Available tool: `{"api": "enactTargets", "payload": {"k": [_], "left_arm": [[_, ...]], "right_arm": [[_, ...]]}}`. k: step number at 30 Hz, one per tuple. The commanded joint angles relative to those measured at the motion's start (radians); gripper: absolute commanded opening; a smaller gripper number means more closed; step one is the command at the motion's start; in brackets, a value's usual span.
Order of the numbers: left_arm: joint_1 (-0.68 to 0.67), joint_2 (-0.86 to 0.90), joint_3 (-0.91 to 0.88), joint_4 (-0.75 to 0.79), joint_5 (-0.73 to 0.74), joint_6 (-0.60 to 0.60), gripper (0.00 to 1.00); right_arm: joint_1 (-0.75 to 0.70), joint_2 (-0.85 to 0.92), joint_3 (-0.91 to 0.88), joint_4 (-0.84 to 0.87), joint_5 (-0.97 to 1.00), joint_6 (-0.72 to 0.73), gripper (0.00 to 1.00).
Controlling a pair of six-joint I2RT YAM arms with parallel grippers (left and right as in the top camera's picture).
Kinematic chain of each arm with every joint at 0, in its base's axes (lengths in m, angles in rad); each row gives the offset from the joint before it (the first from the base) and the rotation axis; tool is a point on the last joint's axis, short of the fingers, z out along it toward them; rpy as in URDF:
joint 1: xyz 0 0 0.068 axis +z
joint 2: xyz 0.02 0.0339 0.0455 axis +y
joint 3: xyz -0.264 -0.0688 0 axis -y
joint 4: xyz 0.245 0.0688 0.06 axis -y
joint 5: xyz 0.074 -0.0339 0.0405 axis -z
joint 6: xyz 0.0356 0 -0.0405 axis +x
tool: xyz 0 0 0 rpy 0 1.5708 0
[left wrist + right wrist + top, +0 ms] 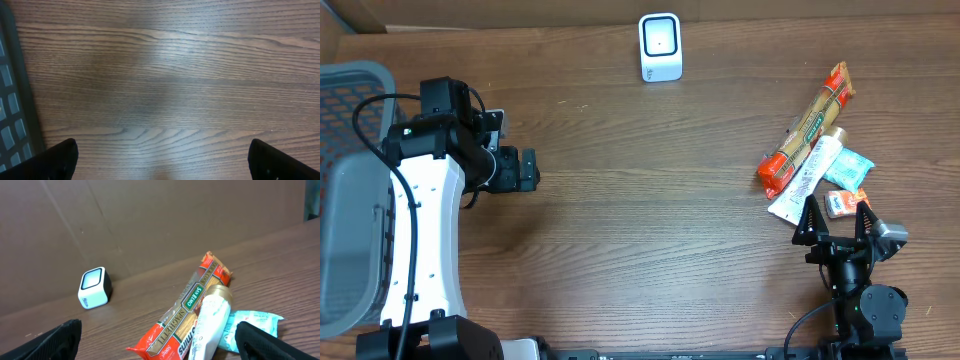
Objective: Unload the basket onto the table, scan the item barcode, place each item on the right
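Right gripper [836, 213], overhead, is standing wide open and holding nothing. The tube [807, 172] is lying just ahead at eleven o'clock, its long axis running toward one. Left gripper [525, 168], also open and empty, is sitting well apart. In the right wrist view, the tube [210, 322] is lying ahead and the scanner [94, 287] is standing at ten o'clock.

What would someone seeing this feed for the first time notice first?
The bright heap of groceries at the right of the table: an orange spaghetti packet with a white tube overlapping it and a teal pouch beside them. Then the white scanner, alone at the far edge near the middle. The right end effector stands open just short of the heap.
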Motion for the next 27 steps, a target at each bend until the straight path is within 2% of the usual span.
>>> {"api": "enactTargets", "payload": {"k": [1, 10, 15, 20, 27], "left_arm": [[-0.002, 0.002, 0.001, 0.000, 0.000, 0.019, 0.99], [-0.002, -0.047, 0.001, 0.002, 0.000, 0.019, 1.00], [-0.002, -0.105, 0.001, 0.121, 0.001, 0.019, 1.00], [-0.003, -0.185, 0.001, 0.314, 0.000, 0.019, 0.99], [-0.003, -0.292, -0.002, 0.333, 0.001, 0.019, 1.00]], "right_arm": [[0.009, -0.010, -0.011, 0.005, 0.002, -0.003, 1.00], [0.009, -0.010, -0.011, 0.005, 0.002, -0.003, 1.00], [0.009, -0.010, -0.011, 0.005, 0.002, -0.003, 1.00], [0.009, -0.010, -0.011, 0.005, 0.002, -0.003, 1.00], [0.009, -0.010, -0.011, 0.005, 0.002, -0.003, 1.00]]}}
